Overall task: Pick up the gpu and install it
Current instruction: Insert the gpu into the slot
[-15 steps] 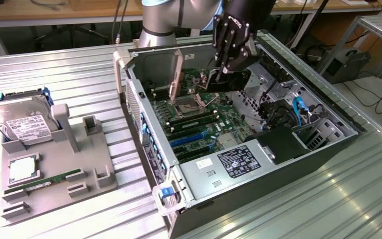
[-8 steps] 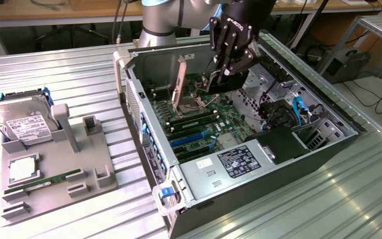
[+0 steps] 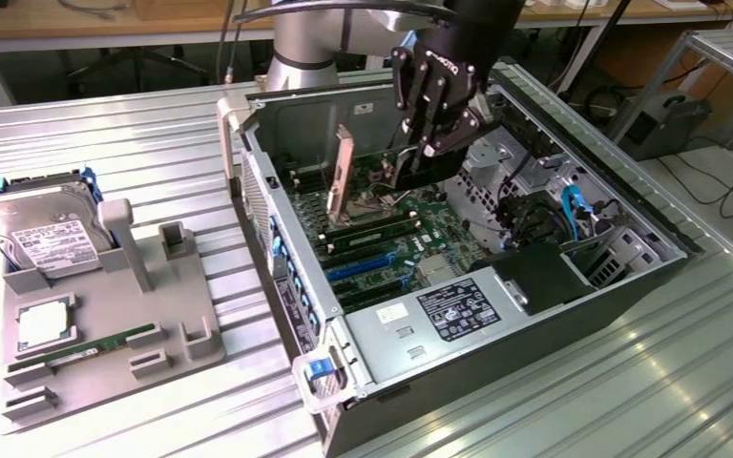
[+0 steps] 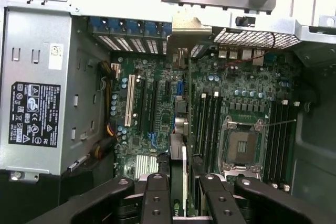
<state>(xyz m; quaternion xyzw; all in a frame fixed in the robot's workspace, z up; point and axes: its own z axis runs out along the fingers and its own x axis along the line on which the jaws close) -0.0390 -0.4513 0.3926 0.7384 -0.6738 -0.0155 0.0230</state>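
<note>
Entry: gpu install, placement step, as I read it from my station.

- Gripper [image 4: 181,199]: I see 1 pair of black fingers [image 4: 157,195] clamped either side of the card's upper edge, so I log it as grasping the gpu.
- Gpu [image 4: 178,174]: held on edge, high in the open case [image 3: 293,286], over the motherboard [image 4: 157,111]. Its metal bracket [image 4: 191,27] is above the rear slot openings. It runs between the long white slot [image 4: 127,100] and the RAM banks beside the CPU socket [image 4: 241,145]. The connector is not yet in its slot.
- Elsewhere: power supply [image 4: 34,114] to 1 side of the board; hard drive [image 3: 42,239] and RAM stick [image 3: 99,345] lie on the grey fixture outside, well apart.
- Step in hand, my judgement: lowering, pick-up done.
- What seating calls for: card edge square over the slot, bracket flush with the rear opening, a straight even press.
</note>
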